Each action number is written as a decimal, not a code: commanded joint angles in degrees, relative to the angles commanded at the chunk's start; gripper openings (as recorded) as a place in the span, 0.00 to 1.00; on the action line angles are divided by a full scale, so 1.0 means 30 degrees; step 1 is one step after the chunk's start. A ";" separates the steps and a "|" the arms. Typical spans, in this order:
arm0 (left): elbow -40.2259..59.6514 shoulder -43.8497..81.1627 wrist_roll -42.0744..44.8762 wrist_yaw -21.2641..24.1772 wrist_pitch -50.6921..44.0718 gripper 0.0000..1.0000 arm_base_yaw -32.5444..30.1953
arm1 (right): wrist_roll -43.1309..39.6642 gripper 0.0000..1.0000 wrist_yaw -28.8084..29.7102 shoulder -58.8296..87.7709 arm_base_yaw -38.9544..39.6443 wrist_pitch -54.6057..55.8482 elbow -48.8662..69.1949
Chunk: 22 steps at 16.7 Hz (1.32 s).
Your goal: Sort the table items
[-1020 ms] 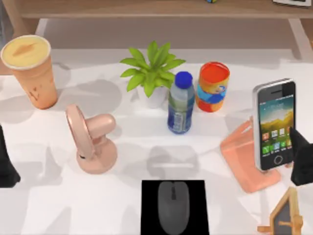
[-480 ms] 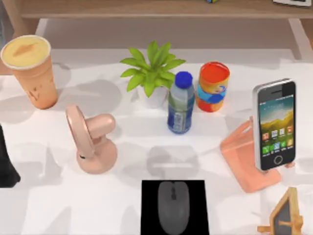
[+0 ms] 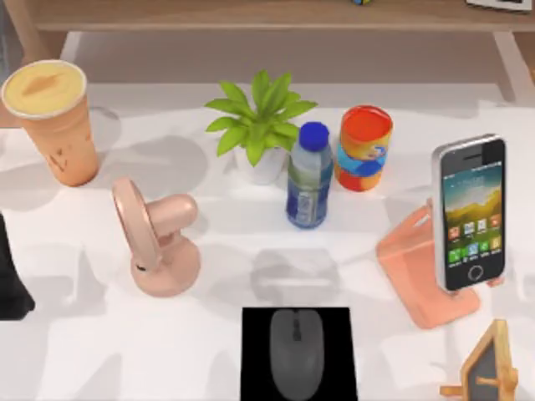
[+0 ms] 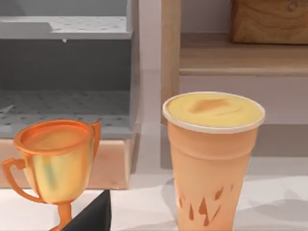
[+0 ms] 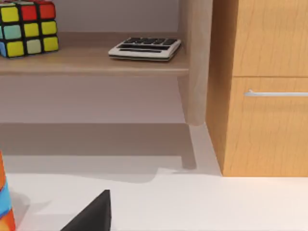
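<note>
Smartphone point(image 3: 471, 215) leans upright on its pink stand point(image 3: 422, 271) at the counter's point(image 3: 92, 334) right, mouse point(image 3: 295, 351) on its black mat, so I'd next reach for the orange cup point(image 3: 52, 121) far left; jaws' state I cannot tell.

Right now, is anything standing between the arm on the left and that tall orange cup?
Nothing visible does. The left arm sits at the table's left edge, and the orange cup stands beyond it near the back left corner with bare white table between them. The pink fan stands off to the right of that path.
</note>
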 joint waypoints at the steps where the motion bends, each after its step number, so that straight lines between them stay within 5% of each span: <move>1: 0.0000 0.0000 0.0000 0.0000 0.0000 1.00 0.0000 | 0.0000 1.00 0.0000 0.0000 0.0000 0.0000 0.0000; 6: 0.0217 0.1936 -0.0170 0.0578 0.0575 1.00 0.0574 | 0.0000 1.00 0.0000 0.0000 0.0000 0.0000 0.0000; 12: 0.1279 1.0753 -0.0714 0.2244 0.3787 1.00 0.1769 | 0.0000 1.00 0.0000 0.0000 0.0000 0.0000 0.0000; 22: 0.5221 3.2346 -0.1098 0.2214 1.8247 1.00 0.1046 | 0.0000 1.00 0.0000 0.0000 0.0000 0.0000 0.0000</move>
